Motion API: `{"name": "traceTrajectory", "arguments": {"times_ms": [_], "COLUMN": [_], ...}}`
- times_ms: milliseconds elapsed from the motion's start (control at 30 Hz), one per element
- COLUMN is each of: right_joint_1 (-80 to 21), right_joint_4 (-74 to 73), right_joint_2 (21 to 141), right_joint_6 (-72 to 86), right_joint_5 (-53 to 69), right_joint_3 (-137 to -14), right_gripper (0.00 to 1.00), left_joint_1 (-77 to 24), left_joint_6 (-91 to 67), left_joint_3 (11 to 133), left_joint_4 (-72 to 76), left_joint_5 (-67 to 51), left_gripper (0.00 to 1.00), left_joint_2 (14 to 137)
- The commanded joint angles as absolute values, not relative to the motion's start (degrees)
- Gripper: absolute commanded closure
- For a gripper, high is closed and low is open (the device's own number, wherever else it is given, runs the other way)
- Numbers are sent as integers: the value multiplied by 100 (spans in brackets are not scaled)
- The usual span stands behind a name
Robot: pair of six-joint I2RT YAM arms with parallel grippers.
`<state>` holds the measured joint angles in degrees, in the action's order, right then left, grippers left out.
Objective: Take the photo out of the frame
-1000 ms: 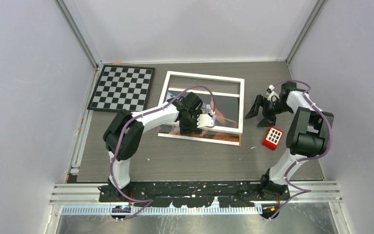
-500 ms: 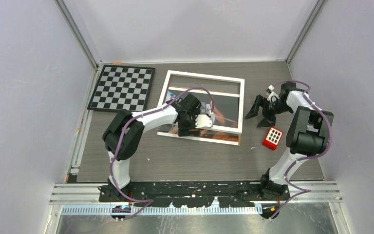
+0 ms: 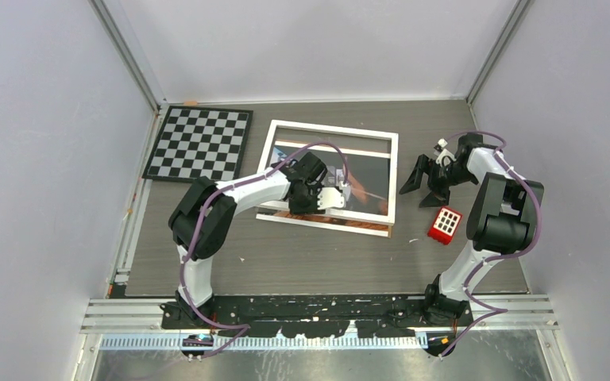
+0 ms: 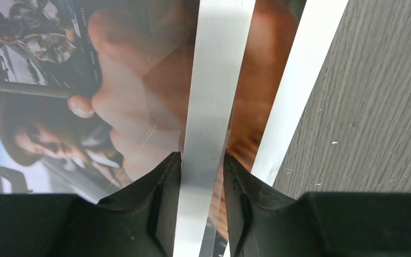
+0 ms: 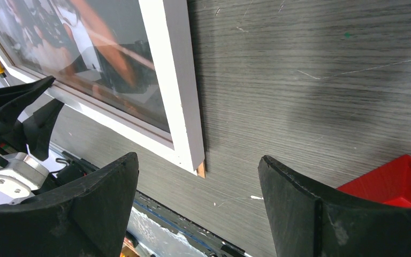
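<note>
The frame [image 3: 333, 127] lies white side up in the middle of the table, with the photo [image 3: 365, 178] showing through it. My left gripper [image 3: 335, 197] is over its near part. In the left wrist view both jaws press the sides of the frame's near white rail [image 4: 217, 80], so the left gripper [image 4: 202, 160] is shut on it. The photo [image 4: 128, 91] shows on both sides of that rail, and a second white strip [image 4: 305, 80] lies beyond it by the bare table. My right gripper [image 3: 422, 186] hangs open to the right of the frame, holding nothing.
A black-and-white checkerboard [image 3: 198, 143] lies at the back left. A red block with white squares [image 3: 445, 224] sits just near my right gripper, and it shows at the edge of the right wrist view [image 5: 396, 182]. The frame's near right corner [image 5: 184, 155] lies to the left of the right gripper, clear of its fingers.
The left jaws have closed in from a wider gap onto the frame's near rail. The frame's far edge has shifted slightly nearer. The right arm has not moved.
</note>
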<state>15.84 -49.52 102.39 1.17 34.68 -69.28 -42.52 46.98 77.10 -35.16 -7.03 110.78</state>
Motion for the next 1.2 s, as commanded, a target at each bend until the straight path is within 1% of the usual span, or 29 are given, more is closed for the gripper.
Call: {"name": "traceTrajectory", "arguments": {"times_ms": [0,133,233,400,567,700,733,800,900,1000,1067,1167], "right_joint_1": [1548,1553,1555,1553,1517,1435,1413,1360,1277,1142,1010,726], "right_joint_4": [-4954,-4948,-4958,-4976,-4976,-4986,-4984,-4991,-5009,-4970,-4916,-4774], "right_joint_2": [10217,10230,10230,10202,10170,10136,10132,10088,10002,9844,9718,9446], "right_joint_6": [93,97,98,80,43,16,23,-77,-197,-319,-414,-606], "right_joint_5": [3546,3551,3551,3568,3577,3595,3589,3578,3562,3551,3562,3577], "right_joint_3": [-7066,-7070,-7077,-7084,-7073,-7092,-7105,-7130,-7179,-7181,-7145,-7033], "right_gripper": [14,14,14,14,14,15,15,15,15,15,17,18], "left_joint_1": [-4232,-4251,-4245,-4188,-4188,-4109,-4049,-3812,-3213,-2440,-1996,-1370], "left_joint_6": [4761,4704,4676,4392,3972,3392,3189,2589,1384,-9,-812,-1394], "left_joint_3": [7596,7574,7657,7964,8009,8069,8095,8103,8011,7410,6889,6178], "left_joint_4": [-3740,-3478,-3295,-3247,-3158,-3167,-3226,-3327,-3511,-3213,-2997,-3028], "left_joint_5": [-608,-244,-48,-44,-141,-45,-74,-339,-1212,-2210,-2554,-3029], "left_gripper": [65,59,59,60,61,55,51,42,37,35,35,35], "left_joint_2": [11163,11166,11166,11192,11028,10898,10835,10606,10093,9251,8703,8073]}}
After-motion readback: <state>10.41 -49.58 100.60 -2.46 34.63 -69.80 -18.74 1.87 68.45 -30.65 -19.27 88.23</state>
